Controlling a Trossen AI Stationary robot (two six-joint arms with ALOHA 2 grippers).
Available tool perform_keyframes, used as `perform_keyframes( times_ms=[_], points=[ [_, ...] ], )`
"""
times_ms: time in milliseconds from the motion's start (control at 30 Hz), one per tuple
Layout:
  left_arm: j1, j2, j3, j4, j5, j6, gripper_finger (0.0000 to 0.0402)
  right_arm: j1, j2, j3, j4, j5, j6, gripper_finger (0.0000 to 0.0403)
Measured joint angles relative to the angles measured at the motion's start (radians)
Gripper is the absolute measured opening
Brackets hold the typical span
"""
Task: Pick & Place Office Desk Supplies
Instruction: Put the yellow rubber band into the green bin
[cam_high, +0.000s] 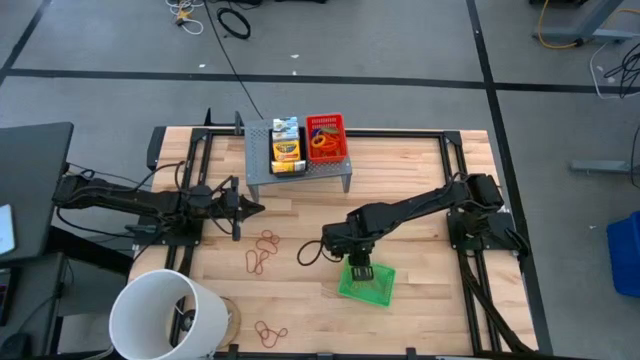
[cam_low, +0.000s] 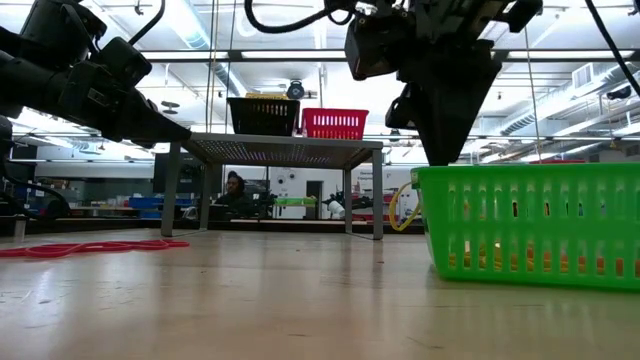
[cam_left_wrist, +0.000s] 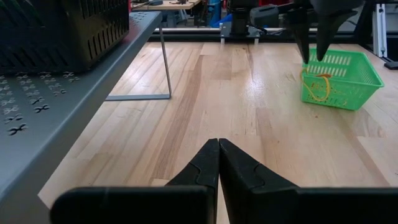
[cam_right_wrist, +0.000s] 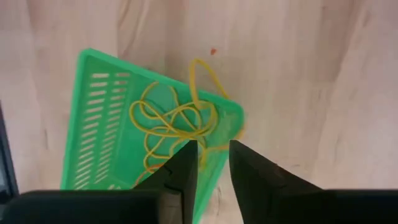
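My right gripper (cam_high: 358, 268) (cam_right_wrist: 212, 155) hangs open, pointing down over one corner of the green mesh tray (cam_high: 375, 288) (cam_low: 530, 225). A tangle of tan-orange rubber bands (cam_right_wrist: 174, 121) lies in the tray. One band (cam_right_wrist: 208, 71) (cam_left_wrist: 317, 87) loops over the rim and hangs down the outer wall. More rubber bands (cam_high: 268, 240) (cam_high: 256, 263) (cam_high: 270, 332) lie loose on the table. My left gripper (cam_high: 250, 208) (cam_left_wrist: 218, 155) waits shut above the table's left half. The crayon box (cam_high: 286, 150) sits in the black tray (cam_low: 263, 115), beside the red tray (cam_high: 325, 137). My right gripper stands above the green tray's corner with a strand of rubber band (cam_right_wrist: 202, 154) running into the gap between its fingers. Whether the fingers touch that strand I cannot tell.
The grey perforated riser (cam_high: 300, 168) (cam_low: 280, 150) stands at the table's far middle, carrying the black and red trays. A big white bucket (cam_high: 165, 315) sits at the near left corner. Bare wood lies between the riser and the green tray.
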Motion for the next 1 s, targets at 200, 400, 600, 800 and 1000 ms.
perform_keyframes(
  times_ms=[200, 400, 600, 800, 1000],
  points=[
    [0.0, 0.0, 0.0, -0.005, 0.0, 0.0, 0.0014, 0.002, 0.0, 0.0, 0.0, -0.008, -0.031, 0.0092],
    [0.0, 0.0, 0.0, -0.007, 0.0, 0.0, 0.0014, -0.004, 0.0, 0.0, 0.0, 0.012, -0.033, 0.0112],
    [0.0, 0.0, 0.0, -0.007, 0.0, 0.0, 0.0014, -0.005, 0.0, 0.0, 0.0, 0.034, -0.026, 0.0132],
    [0.0, 0.0, 0.0, -0.006, 0.0, 0.0, 0.0014, -0.005, 0.011, 0.0, 0.0, 0.055, -0.024, 0.0139],
    [0.0, 0.0, 0.0, -0.006, 0.0, 0.0, 0.0014, -0.004, 0.052, -0.002, -0.026, 0.055, -0.022, 0.0139]
  ],
)
